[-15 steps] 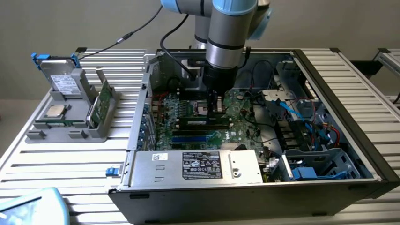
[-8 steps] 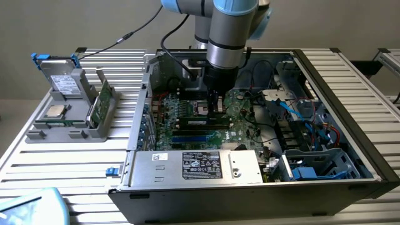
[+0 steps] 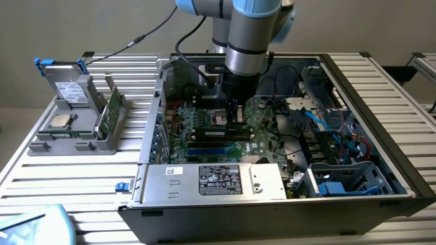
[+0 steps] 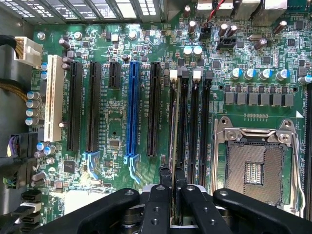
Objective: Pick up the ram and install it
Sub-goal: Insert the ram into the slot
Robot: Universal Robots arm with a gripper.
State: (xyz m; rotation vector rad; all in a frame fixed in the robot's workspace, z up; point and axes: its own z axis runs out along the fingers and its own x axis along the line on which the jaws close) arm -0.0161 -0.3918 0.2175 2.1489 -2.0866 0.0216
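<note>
wrist view: your pincer (image 4: 172, 173) is closed on the ram (image 4: 171, 126), held on edge just over the black memory slots (image 4: 194, 126) beside the cpu socket (image 4: 253, 170). line it parallel to its slot and press evenly.

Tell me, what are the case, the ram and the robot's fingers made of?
Case: likely painted sheet metal, with a dark matte finish and thin folded edges. Ram: seen edge-on as a thin strip, probably fibreglass circuit board; one face shows in the exterior view. Fingers: black and matte with bolt holes, either metal or hard plastic; I cannot tell which.
</note>
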